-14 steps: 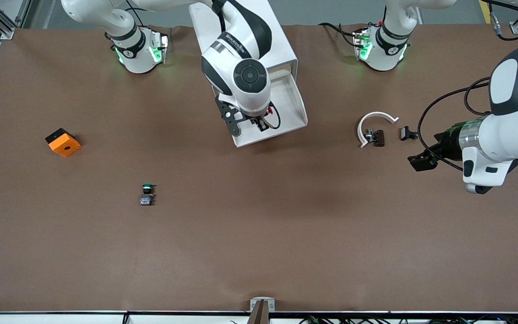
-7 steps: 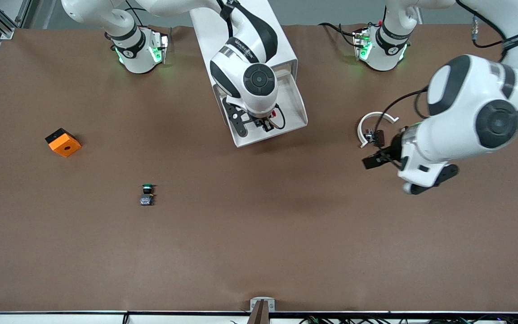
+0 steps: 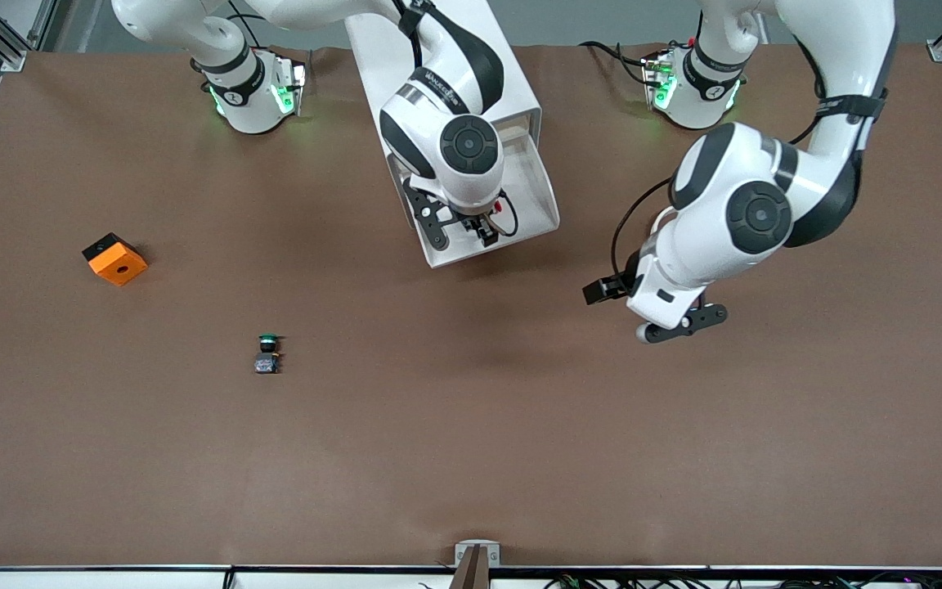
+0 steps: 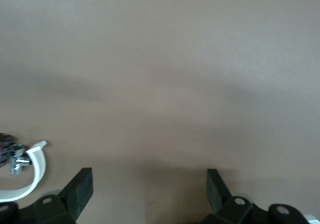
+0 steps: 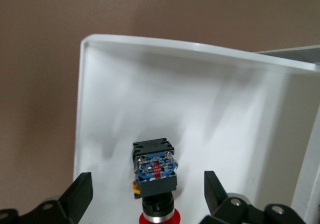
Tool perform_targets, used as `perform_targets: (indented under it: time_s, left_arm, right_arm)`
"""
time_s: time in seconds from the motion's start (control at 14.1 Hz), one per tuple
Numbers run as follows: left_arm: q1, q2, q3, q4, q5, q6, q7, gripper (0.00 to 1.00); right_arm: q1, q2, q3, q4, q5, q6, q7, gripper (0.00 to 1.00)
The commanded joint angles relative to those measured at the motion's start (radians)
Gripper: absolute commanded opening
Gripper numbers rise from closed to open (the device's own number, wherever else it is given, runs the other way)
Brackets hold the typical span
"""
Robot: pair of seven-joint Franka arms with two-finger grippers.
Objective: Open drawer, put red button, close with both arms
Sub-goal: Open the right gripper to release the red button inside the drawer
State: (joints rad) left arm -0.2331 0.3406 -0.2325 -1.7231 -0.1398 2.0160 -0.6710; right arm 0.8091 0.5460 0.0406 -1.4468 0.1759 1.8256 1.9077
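The drawer [image 3: 491, 250] stands pulled out of the white cabinet [image 3: 381, 49]; its rim [image 5: 150, 42] shows in the right wrist view. The red button [image 5: 155, 176] lies on its side on the drawer's white floor, blue-grey base outward and red cap [image 5: 159, 218] toward the wrist. My right gripper [image 5: 148, 196] hangs open over the drawer [image 3: 479, 231], its fingers well apart on either side of the button and not touching it. My left gripper [image 4: 148, 191] is open and empty over bare brown table [image 3: 602, 290], beside the drawer toward the left arm's end.
A green-capped button [image 3: 268, 352] and an orange cube with a hole [image 3: 114, 258] sit toward the right arm's end. A white curved piece with a small black part [image 4: 32, 166] lies under the left arm.
My right gripper has opened and let go of the red button in the drawer. The left arm has swung in from its end of the table toward the drawer.
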Motion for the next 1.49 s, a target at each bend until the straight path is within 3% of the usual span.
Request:
perform_targets:
  time_s: [0.0, 0.28, 0.64, 0.85, 1.21, 1.42]
  left_arm:
    - [-0.04, 0.0, -0.005, -0.073, 0.016, 0.087, -0.021, 1.0]
    - [-0.132, 0.063, -0.01, -0.13, 0.013, 0.243, -0.194, 1.0]
    - [-0.215, 0.1, -0.011, -0.153, 0.016, 0.282, -0.284, 1.0]
    - [-0.264, 0.095, -0.014, -0.177, 0.008, 0.28, -0.369, 1.0]
    - [-0.279, 0.092, -0.111, -0.202, 0.003, 0.274, -0.441, 1.0]
    - [-0.282, 0.101, -0.178, -0.204, 0.003, 0.274, -0.483, 1.0]
  right_arm:
    - [-0.043, -0.069, -0.004, -0.001, 0.02, -0.066, -0.013, 1.0]
    - [-0.112, -0.145, -0.005, 0.02, 0.02, -0.212, -0.211, 1.0]
    - [-0.234, -0.277, -0.007, -0.004, 0.019, -0.272, -0.507, 1.0]
    - [-0.315, -0.382, -0.008, -0.091, 0.016, -0.292, -0.734, 1.0]
    - [-0.485, -0.555, -0.01, -0.277, 0.01, -0.284, -1.145, 1.0]
    - [-0.576, -0.589, -0.01, -0.313, -0.039, -0.282, -1.352, 1.0]
